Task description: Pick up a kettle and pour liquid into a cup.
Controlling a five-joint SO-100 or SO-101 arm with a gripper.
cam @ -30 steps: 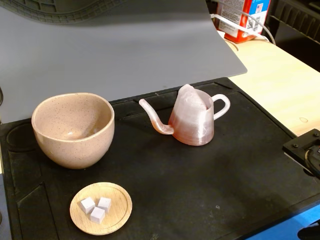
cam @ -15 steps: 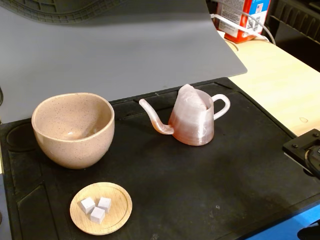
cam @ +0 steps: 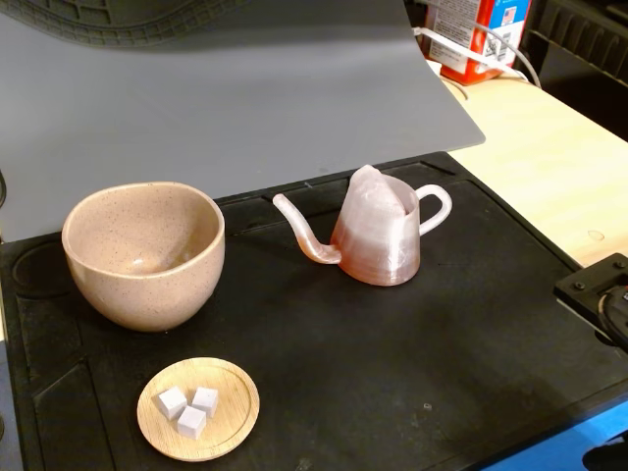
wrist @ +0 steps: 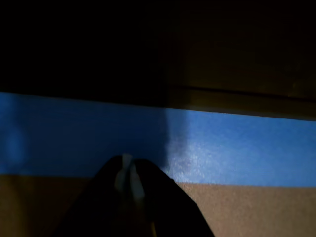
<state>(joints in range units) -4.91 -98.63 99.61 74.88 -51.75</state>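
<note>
The kettle (cam: pixel 378 235) stands upright on the black mat (cam: pixel 392 373) in the fixed view. Its spout points left toward the cup (cam: pixel 144 253) and its loop handle faces right. Its lower body is reddish-brown. The beige-pink speckled cup stands upright at the left, apart from the kettle, with no liquid showing inside. My gripper (wrist: pixel 127 173) shows only in the wrist view, dark, with its fingers pressed together and nothing between them, above a blue strip (wrist: pixel 237 148). A black part of the arm (cam: pixel 601 294) sits at the fixed view's right edge, away from the kettle.
A small round wooden dish (cam: pixel 199 409) with three white cubes lies in front of the cup. A grey sheet (cam: pixel 245 88) rises behind the mat. A red and white carton (cam: pixel 481 34) stands at the back right on the light wooden table (cam: pixel 549 167).
</note>
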